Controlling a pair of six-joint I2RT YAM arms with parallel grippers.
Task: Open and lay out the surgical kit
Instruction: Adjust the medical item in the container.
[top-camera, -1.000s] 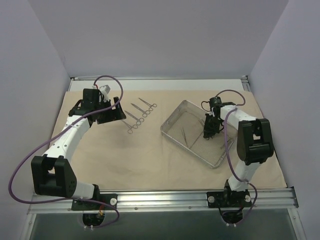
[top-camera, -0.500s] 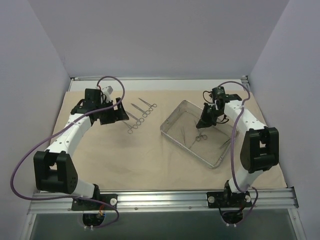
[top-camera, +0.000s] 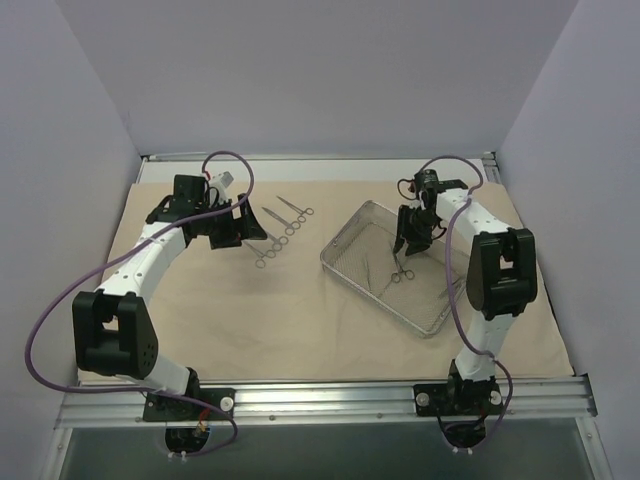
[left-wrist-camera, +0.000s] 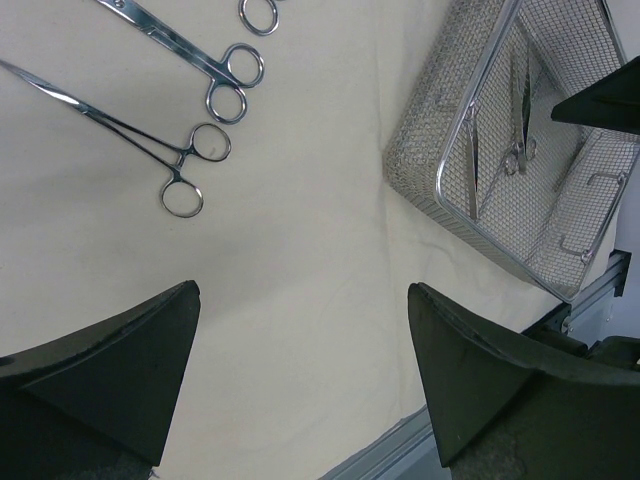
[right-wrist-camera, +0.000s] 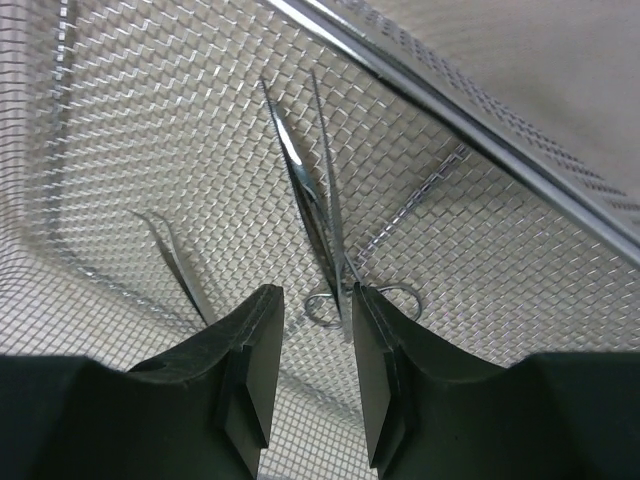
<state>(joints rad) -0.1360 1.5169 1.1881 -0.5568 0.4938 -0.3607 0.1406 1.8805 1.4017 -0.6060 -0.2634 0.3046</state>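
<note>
You have one beige cloth (top-camera: 250, 330) spread flat over the counter, nearly to every edge. Four ring-handled tools (top-camera: 277, 227) lie in a row on it near the far edge, left of the middle. One wire tray (top-camera: 375, 299) sits turned at an angle toward the right edge. Inside it you can count the scissors (right-wrist-camera: 305, 195) and some thin tools (right-wrist-camera: 185, 265). Your left gripper (left-wrist-camera: 302, 295) is spread wide and holds nothing, just beside the row. Your right gripper (right-wrist-camera: 312, 300) hangs over the scissors with only a narrow gap. The cloth is bare along the near edge and in the middle.
</note>
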